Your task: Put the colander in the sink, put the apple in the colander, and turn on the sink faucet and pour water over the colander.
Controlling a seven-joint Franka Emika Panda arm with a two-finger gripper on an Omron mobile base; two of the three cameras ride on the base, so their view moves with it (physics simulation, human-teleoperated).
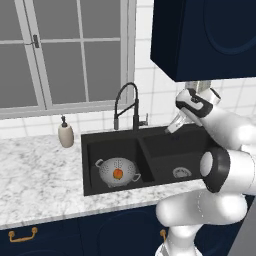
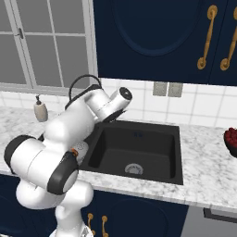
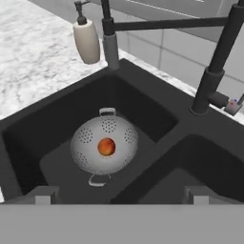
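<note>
My claw (image 3: 119,194) hangs with its jaws wide apart and empty above the matte black double-basin sink (image 1: 89,150). The silver-grey perforated metal colander (image 3: 105,145) sits in one basin, the small red-orange apple (image 3: 106,147) inside it. Next, I judge, comes the tall black gooseneck faucet (image 1: 126,106): I should nudge its small side lever (image 3: 230,106), probably sideways, with one fingertip, then check the spout aims over the colander.

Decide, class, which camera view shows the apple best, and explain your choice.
The hand view: the apple sits unobstructed in the middle of the colander, seen from above. The left base view shows it small but clear. In the right base view the arm hides nearly all of it.
</note>
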